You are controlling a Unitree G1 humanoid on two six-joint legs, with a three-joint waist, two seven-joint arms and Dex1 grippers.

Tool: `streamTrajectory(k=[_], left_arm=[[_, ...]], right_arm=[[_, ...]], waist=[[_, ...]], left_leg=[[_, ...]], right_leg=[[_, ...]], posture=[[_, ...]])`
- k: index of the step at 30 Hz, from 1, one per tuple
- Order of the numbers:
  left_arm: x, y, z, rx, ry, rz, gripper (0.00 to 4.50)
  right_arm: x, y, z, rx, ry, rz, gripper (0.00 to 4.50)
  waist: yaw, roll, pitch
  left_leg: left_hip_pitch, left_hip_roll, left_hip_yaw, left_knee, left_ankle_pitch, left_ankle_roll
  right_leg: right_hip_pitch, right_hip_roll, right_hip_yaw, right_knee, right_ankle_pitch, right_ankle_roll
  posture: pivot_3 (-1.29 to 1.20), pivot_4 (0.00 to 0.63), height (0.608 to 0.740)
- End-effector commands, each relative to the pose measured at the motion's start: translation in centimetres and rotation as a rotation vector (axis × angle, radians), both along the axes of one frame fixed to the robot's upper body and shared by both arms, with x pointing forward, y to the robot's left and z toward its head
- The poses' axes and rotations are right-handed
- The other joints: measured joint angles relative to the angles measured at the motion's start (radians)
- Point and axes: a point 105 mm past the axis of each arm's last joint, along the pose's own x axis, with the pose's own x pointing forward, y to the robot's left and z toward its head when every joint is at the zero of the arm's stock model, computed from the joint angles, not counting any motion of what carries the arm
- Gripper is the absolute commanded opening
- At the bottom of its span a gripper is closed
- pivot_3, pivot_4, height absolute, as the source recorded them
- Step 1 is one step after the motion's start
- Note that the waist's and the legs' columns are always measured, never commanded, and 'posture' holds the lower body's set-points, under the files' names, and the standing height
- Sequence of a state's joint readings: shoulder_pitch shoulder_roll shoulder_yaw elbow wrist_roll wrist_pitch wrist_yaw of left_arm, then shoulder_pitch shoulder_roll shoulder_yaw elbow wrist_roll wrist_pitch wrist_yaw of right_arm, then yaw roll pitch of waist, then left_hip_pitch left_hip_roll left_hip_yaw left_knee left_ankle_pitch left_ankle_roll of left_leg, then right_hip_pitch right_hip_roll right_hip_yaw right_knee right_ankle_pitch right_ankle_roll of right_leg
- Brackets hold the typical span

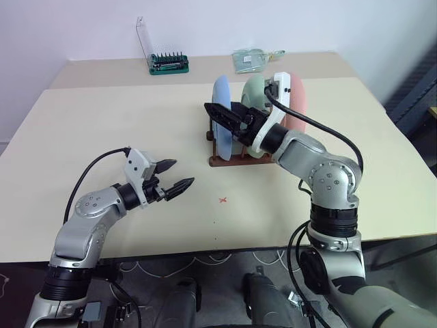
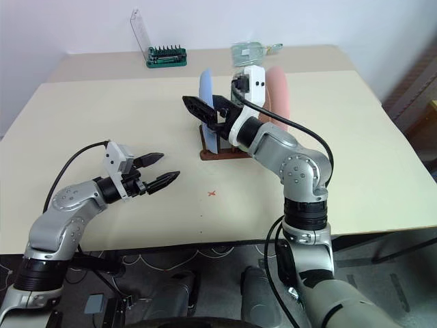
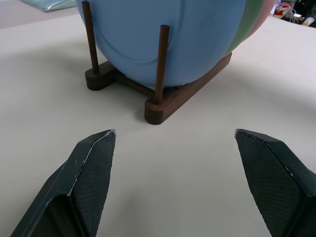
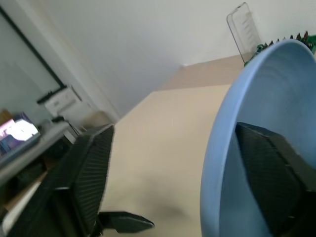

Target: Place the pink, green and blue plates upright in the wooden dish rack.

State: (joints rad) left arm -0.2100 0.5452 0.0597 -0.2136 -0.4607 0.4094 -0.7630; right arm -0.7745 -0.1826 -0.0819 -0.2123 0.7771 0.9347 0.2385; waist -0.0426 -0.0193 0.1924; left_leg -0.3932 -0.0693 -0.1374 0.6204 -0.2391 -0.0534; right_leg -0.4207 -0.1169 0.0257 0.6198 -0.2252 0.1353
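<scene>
Both claws spread; wooden dish rack (image 1: 232, 158) holds blue plate (image 1: 220, 116), green, pink upright

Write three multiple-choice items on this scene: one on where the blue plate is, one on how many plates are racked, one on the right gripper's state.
1. The blue plate stands where?
A. flat on the table
B. upright in the wooden dish rack
C. in the left gripper

2. How many plates stand in the rack?
A. one
B. two
C. three

3. The right gripper is:
A. open, one finger either side of the blue plate's rim
B. shut on the pink plate
C. resting on the table

Answers: 1 B, it sits between the pegs. 2 C, blue, green plate and pink plate. 3 A, its fingers stand apart.
</scene>
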Motion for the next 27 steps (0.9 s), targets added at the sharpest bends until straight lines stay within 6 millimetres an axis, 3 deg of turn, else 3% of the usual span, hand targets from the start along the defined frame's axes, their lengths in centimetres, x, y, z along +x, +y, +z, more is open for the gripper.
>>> streamTrajectory(k=[1,8,10,15,18,21,27], left_arm=[[-0.1,-0.4,0.9,-0.002,-0.042,-0.015,3.98],[-0.2,-0.2,0.9,-0.008,-0.04,-0.009,3.98],[-0.1,-0.2,0.9,-0.015,-0.036,-0.006,3.98],[0.0,-1.0,0.5,-0.015,-0.032,-0.03,3.98],[0.3,-0.7,1.0,-0.022,-0.05,-0.012,3.98],[0.6,1.3,0.6,0.022,-0.048,0.039,3.98],[0.7,6.3,-0.4,0.091,-0.021,0.162,3.98]], right_arm=[[-1.4,0.3,3.0,-0.088,-0.197,0.016,3.93],[-2.7,-3.0,4.3,-0.323,-0.376,-0.046,3.93],[-2.8,-4.3,4.5,-0.32,-0.362,-0.065,3.93],[-2.4,-5.5,3.6,-0.379,-0.372,-0.111,3.93],[-4.3,-7.3,4.8,-0.381,-0.446,-0.07,3.93],[-5.7,-11.0,4.4,-0.455,-0.444,-0.083,3.93],[-6.1,-18.1,0.0,-0.577,-0.299,-0.216,3.93]], waist=[[0.0,0.0,0.0],[0.003,0.0,0.0],[0.005,0.0,0.0],[0.006,-0.001,0.0],[0.009,0.0,0.0],[0.027,-0.001,0.0],[0.028,0.0,0.0]], left_leg=[[0.0,0.0,0.0,0.0,0.0,0.0],[0.0,0.0,0.0,0.0,0.0,0.0],[-0.001,0.0,0.0,0.0,0.0,0.0],[0.0,0.0,0.0,0.0,0.0,0.0],[0.0,0.0,0.0,0.0,0.0,0.0],[-0.002,0.0,0.001,0.001,-0.001,0.002],[0.001,0.001,0.003,0.002,-0.003,0.004]], right_leg=[[0.0,0.0,0.0,0.0,0.0,0.0],[0.0,0.0,0.0,-0.001,0.0,0.0],[0.001,0.0,0.0,-0.002,0.0,0.0],[0.002,0.0,0.0,-0.002,0.0,0.0],[0.002,0.0,0.0,-0.002,0.0,0.0],[0.002,0.0,0.0,-0.004,0.0,0.0],[0.006,-0.001,0.0,-0.007,-0.001,0.001]], posture=[[0.0,0.15,0.74],[0.0,0.15,0.74],[0.0,0.15,0.74],[0.0,0.15,0.74],[0.0,0.15,0.74],[0.0,0.15,0.74],[0.0,0.15,0.74]])
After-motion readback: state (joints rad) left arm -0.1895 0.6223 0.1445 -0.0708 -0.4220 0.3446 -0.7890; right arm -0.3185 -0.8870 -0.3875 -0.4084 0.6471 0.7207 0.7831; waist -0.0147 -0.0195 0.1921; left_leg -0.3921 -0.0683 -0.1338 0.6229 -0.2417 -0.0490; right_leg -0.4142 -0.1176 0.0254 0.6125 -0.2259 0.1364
